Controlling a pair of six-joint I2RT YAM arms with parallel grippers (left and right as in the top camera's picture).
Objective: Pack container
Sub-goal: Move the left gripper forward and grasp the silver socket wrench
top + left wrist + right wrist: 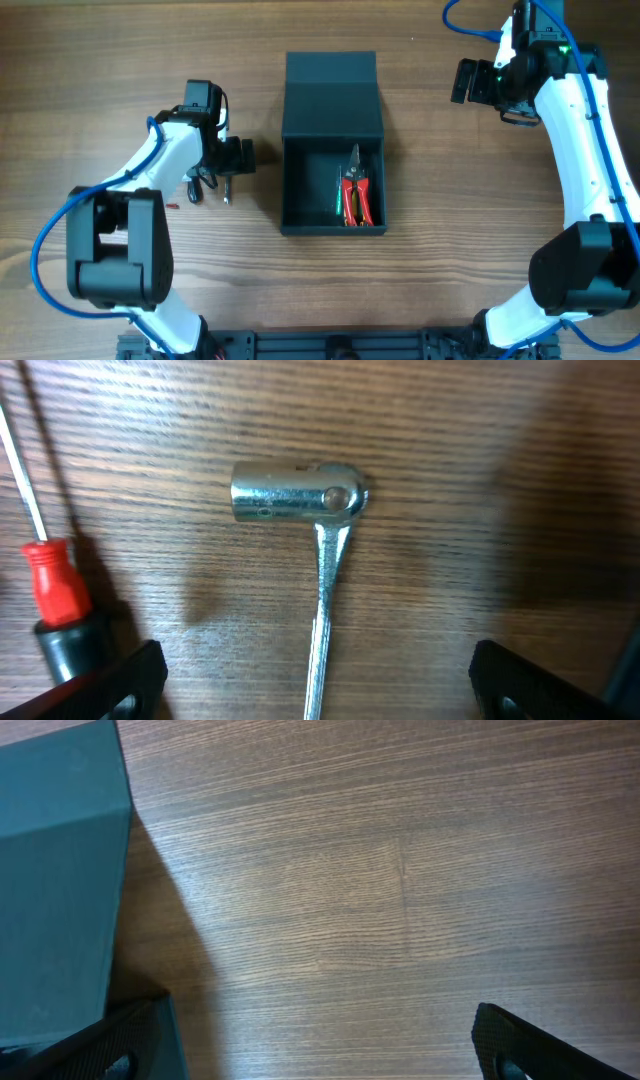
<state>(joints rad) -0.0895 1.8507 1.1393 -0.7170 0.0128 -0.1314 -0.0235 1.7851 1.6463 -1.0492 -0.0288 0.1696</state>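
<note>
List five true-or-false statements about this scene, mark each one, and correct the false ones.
1. The dark teal-grey rectangular container has its flap lid open. True.
2. The red-handled pliers lie on the table beside the container. False: they lie inside it.
3. The left gripper is clamped on the silver metal socket tool. False: its fingers are spread apart and the tool lies on the wood between them.
4. The right gripper is open and holds nothing. True.
5. The screwdriver with a red and black handle is in the container. False: it lies on the wood beside the socket tool.
</note>
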